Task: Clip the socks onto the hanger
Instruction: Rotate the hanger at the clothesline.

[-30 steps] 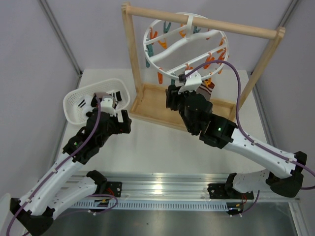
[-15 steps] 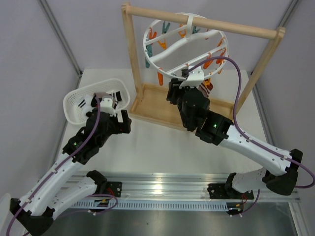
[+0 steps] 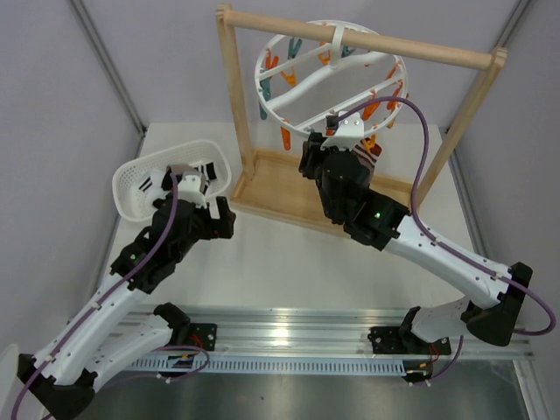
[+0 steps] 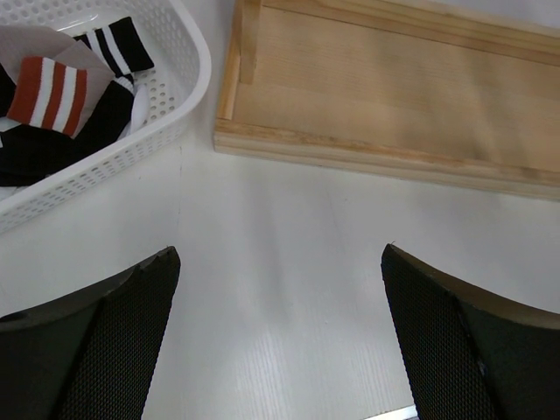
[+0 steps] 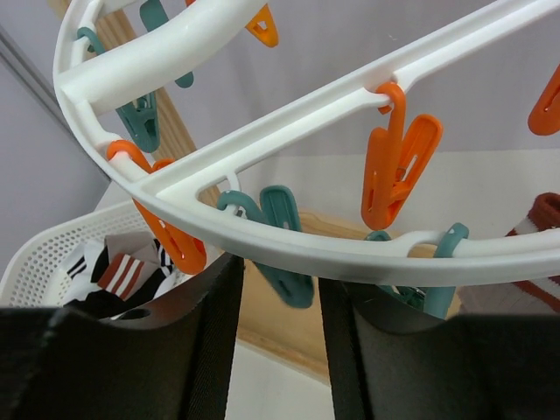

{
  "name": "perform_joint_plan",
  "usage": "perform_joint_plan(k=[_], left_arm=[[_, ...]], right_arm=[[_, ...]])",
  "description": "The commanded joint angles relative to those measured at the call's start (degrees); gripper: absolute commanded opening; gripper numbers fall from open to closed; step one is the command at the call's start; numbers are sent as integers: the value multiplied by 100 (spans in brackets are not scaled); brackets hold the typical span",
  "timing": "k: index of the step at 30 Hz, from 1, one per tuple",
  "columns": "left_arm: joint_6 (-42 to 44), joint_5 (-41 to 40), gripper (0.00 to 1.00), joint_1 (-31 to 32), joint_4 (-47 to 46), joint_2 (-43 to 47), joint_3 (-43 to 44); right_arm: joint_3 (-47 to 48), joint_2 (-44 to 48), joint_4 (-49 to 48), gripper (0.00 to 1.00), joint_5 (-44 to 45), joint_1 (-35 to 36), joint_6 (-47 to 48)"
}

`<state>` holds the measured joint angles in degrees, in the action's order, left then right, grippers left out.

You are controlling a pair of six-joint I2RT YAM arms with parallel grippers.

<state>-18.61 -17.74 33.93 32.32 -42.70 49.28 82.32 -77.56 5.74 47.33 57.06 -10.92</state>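
The white round hanger (image 3: 289, 94) hangs from the wooden rack, with orange and teal clips under its rim. My right gripper (image 3: 337, 140) is just under its near rim. In the right wrist view its fingers stand a narrow gap apart, empty, around a dangling teal clip (image 5: 284, 262) below the hanger's rim (image 5: 350, 255). One sock (image 3: 371, 159) hangs under the ring to the right of the gripper; its red-and-white striped cuff (image 5: 541, 229) shows at that view's edge. Another grey sock with a red-and-white cuff (image 4: 48, 87) lies in the basket. My left gripper (image 4: 280, 254) is open and empty above the table.
A wooden frame rack (image 3: 420, 51) with a flat wooden base (image 4: 394, 96) stands at the back. A white mesh basket (image 3: 140, 184) at the left holds black socks with white stripes (image 4: 114, 48). Bare white table (image 4: 280, 289) lies under the left gripper.
My right gripper has moved back, closer under the hanger's rim. The left arm has not moved.
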Motion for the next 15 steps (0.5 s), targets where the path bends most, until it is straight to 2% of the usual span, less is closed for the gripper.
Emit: perform_joint_plan(k=[1,6,10,15], left_arm=[[-11,349,99,-53,-303,191,-76],[-81,1691,99,-45,-1068,446,-330],[-414,2361,99,113,-1832,377,-375],[-267,2240,99,692,-2807,-219,62]], right_arm=[[100,135,-117,39,-171,-186,-349],[-75,469,155,29,-977,-520,-709],[-400,846,95,19,-1794,-915,-1035],[-498,1023,147,13,-2675,-1442,-1290]])
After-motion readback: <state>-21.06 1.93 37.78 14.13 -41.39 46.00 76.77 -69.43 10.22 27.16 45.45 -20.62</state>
